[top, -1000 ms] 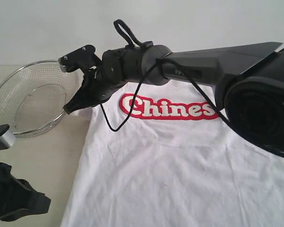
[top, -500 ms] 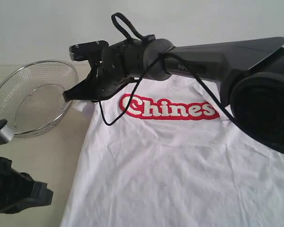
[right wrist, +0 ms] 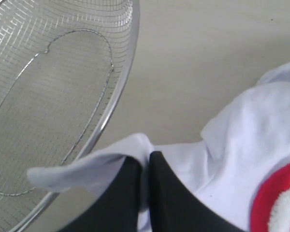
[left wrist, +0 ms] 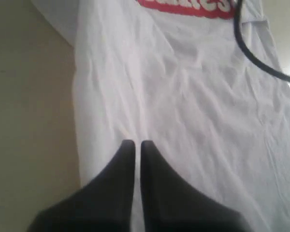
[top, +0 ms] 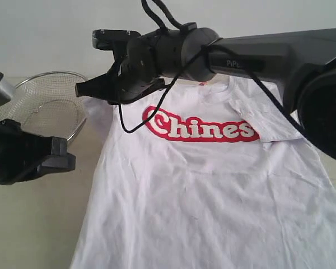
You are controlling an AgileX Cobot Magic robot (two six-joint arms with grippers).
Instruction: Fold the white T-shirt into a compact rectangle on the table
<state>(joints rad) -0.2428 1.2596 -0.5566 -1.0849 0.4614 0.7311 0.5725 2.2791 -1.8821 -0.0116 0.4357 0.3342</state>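
The white T-shirt (top: 201, 190) lies face up on the table (top: 33, 224), its red "Chines" band (top: 199, 126) showing. Its sleeve on the right of the exterior view is folded in over the chest (top: 266, 120). My right gripper (top: 81, 89) reaches across to the left and is shut on the other sleeve (right wrist: 87, 166), holding it off the table beside the basket; in the right wrist view the cloth is pinched between the fingers of that gripper (right wrist: 146, 155). My left gripper (left wrist: 134, 143) is shut with nothing in it and hovers over the shirt's lower left part (left wrist: 183, 96).
A round wire-mesh basket (top: 45, 106) stands on the table at the back left, its rim (right wrist: 118, 92) close to the lifted sleeve. Bare tabletop (left wrist: 29, 121) runs along the shirt's left edge. A black cable (top: 126, 126) hangs from the right arm over the chest.
My right gripper has risen and drawn the sleeve up and slightly inward from the basket. The left arm has come up from the lower left corner and moved toward the shirt.
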